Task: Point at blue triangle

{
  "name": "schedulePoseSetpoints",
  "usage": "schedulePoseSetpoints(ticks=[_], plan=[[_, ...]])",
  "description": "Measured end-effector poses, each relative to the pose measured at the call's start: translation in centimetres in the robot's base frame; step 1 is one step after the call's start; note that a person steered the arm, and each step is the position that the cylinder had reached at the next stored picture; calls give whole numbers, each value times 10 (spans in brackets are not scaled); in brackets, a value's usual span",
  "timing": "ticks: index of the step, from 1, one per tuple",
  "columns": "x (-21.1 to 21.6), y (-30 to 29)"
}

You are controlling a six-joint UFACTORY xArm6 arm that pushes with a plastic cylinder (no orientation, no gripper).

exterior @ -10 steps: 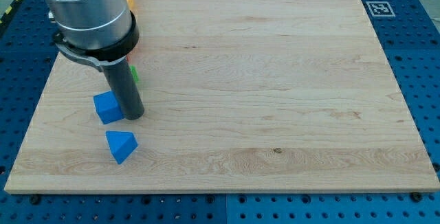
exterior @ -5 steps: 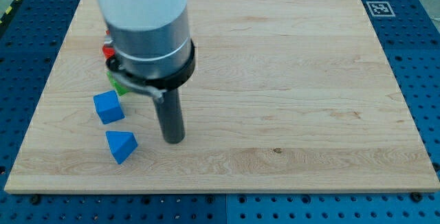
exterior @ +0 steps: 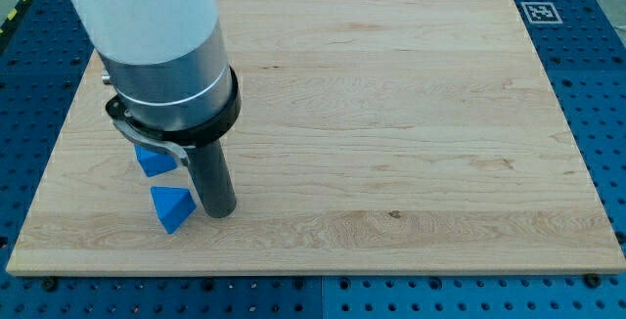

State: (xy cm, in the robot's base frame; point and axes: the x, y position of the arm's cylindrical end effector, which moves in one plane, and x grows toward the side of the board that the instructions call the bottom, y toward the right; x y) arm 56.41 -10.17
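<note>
The small blue triangle block (exterior: 172,207) lies just left of your dark rod's tip (exterior: 220,213), near the pale wooden board's (exterior: 391,113) lower-left corner. A blue cube (exterior: 154,159) sits above it, partly hidden. No gripper exists to open or close.

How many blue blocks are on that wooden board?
2. A blue triangle lies near the view's bottom left, just left of my tip. A blue cube sits right above it, partly hidden by the arm, which may cover other blocks too.
</note>
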Motion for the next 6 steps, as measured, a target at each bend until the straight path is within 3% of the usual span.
schedulePoseSetpoints(ticks=[6], plan=[[15,-27]])
